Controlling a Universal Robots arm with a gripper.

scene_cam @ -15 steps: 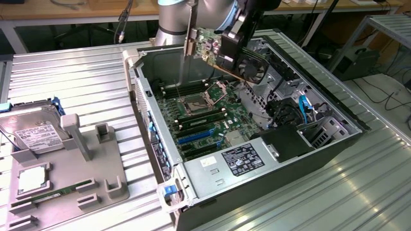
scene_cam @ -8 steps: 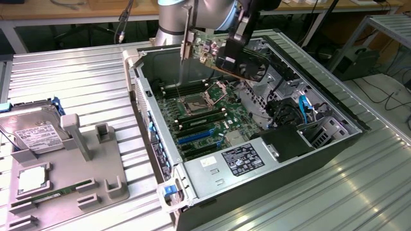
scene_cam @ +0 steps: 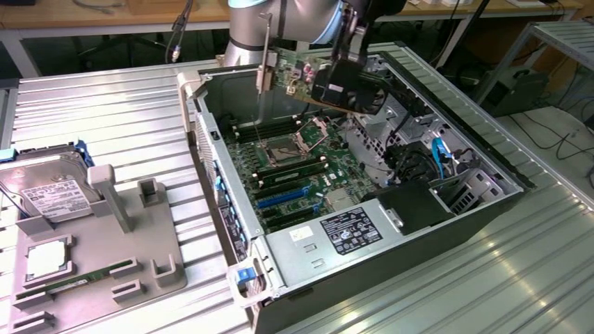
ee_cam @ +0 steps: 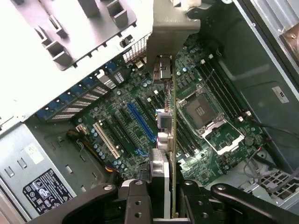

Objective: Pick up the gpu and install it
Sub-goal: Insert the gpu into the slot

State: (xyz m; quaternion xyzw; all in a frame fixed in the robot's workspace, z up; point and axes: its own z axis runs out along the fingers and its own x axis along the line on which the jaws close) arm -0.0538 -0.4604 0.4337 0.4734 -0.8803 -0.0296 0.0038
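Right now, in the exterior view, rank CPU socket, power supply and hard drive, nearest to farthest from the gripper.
1. CPU socket, in the case under the gripper holding the gpu.
2. Power supply, at the case's camera-side end.
3. Hard drive, outside the case, exterior view's left.

My arm (scene_cam: 255, 35) is a thick silver-grey cylinder with a bluish joint housing. Black cables (scene_cam: 182, 24) run at its nine and three o'clock. My gripper (ee_cam: 167, 196) is matt black, with two blocky fingers (ee_cam: 135, 200) dotted with round screw holes and flanked by angled linkage bars (ee_cam: 79, 203).
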